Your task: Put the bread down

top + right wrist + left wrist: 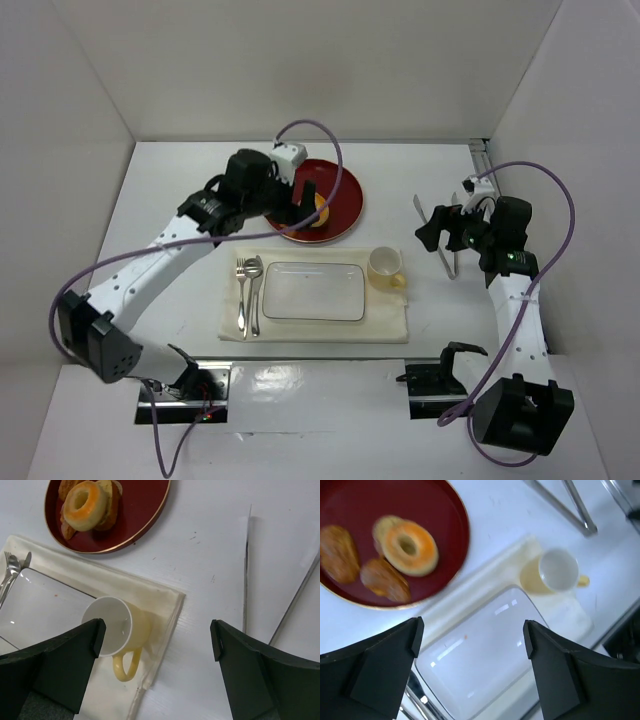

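Note:
The bread (410, 547), a golden-orange ring roll with a darker centre, lies on the red plate (450, 510) on top of a paler piece (381, 525), beside two brown chunks (385, 579). It also shows in the right wrist view (86, 505) and partly in the top view (321, 212). My left gripper (472, 635) is open and empty, hovering above the red plate, by the bread; it shows in the top view (300, 208). My right gripper (157, 635) is open and empty, above the table right of the cup (107, 625).
The white plate (312, 291) lies on a cream cloth (390, 320) with a fork and spoon (248, 290) on its left and the cream cup (385, 268) on its right. Metal tongs (445, 250) lie by the right gripper (448, 215).

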Motion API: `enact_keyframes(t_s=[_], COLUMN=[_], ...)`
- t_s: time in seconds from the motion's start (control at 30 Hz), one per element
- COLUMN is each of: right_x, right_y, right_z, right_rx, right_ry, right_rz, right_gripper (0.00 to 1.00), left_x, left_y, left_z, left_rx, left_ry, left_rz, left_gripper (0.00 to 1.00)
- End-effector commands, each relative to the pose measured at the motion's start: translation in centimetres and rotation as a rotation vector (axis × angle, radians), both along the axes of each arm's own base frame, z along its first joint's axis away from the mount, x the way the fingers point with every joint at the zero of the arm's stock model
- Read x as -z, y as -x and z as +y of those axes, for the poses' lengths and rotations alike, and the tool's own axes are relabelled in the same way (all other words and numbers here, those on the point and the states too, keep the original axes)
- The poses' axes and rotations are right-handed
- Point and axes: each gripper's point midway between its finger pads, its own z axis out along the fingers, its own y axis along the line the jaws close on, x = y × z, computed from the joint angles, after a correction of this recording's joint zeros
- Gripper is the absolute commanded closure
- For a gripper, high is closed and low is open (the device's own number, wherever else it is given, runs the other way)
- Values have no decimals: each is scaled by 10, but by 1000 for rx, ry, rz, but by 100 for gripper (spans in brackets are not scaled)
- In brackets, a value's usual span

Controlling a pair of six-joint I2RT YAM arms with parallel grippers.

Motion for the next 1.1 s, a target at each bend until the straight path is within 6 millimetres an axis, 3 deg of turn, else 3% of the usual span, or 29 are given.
enact_keyframes(t_s=[0.0, 0.03, 0.1, 0.13, 0.23, 0.33, 0.37, 0.4, 0.43, 0.53, 0.57, 0.73, 1.07], right_x=[-21, -16, -16, -8, -2, 2, 4, 8, 13, 30, 33, 65, 110], right_y=[-13, -13, -13, -12, -15, -16, -17, -19, -20, -17, -18, -20, -39], right_z=[-12, -13, -14, -16, -25, -28, -37, -40, -43, -48, -53, -70, -102], right_rx=[52, 45, 27, 31, 59, 53, 96, 112, 124, 120, 137, 159, 171], right_ry=[41, 55, 92, 104, 106, 111, 121, 128, 134, 168, 179, 260, 413], right_rz=[-89, -87, -104, -91, -67, -50, -40, -24, -9, 60, 74, 175, 243], right_gripper=[0, 0, 0, 0, 6, 87, 100, 100, 88, 4, 0, 0, 1], left_x=[20, 39, 31, 46, 53, 61, 58, 60, 57, 61, 58, 55, 49], left_y=[27, 36, 47, 56, 70, 75, 74, 75, 75, 81, 81, 81, 87], left_z=[-2, 6, 12, 15, 21, 24, 27, 27, 29, 27, 27, 28, 25], left_rx=[61, 51, 50, 61, 65, 65, 61, 61, 54, 73, 73, 62, 88], left_ry=[12, -14, 12, 5, 26, 27, 22, 16, 19, 26, 25, 33, 51], left_rz=[1, 32, -20, 2, -15, -17, -35, -27, -39, -38, -37, -42, -52], left_gripper=[0, 0, 0, 0, 0, 0, 0, 0, 0, 0, 0, 0, 0])
